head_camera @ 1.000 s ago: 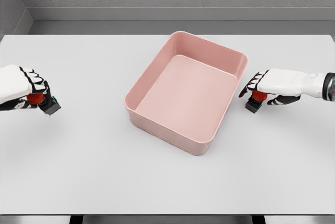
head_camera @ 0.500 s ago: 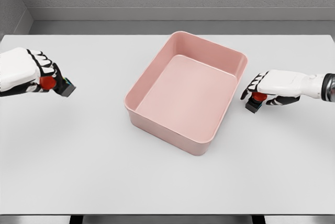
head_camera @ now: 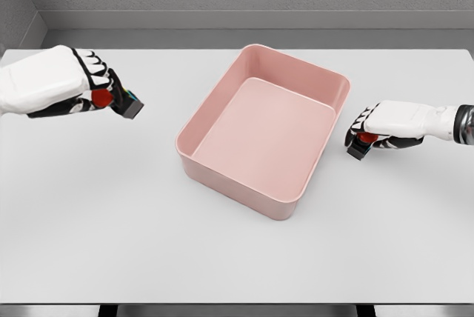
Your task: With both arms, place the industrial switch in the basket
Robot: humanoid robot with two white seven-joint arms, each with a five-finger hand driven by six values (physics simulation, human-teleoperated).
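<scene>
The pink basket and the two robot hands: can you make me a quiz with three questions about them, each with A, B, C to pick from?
1. Where is the pink rectangular plastic basket?
A. in the middle of the white table
B. on the floor
C. at the table's left edge

2. How many red-buttoned black industrial switches are in view?
A. one
B. two
C. four

3. What is the left hand doing?
A. resting open and holding nothing
B. holding a switch
C. gripping the basket's rim

Answers:
1. A, the basket sits between the two hands.
2. B, one switch at each hand, the other switch under the right hand.
3. B, its fingers are closed around the switch left of the basket.
</scene>
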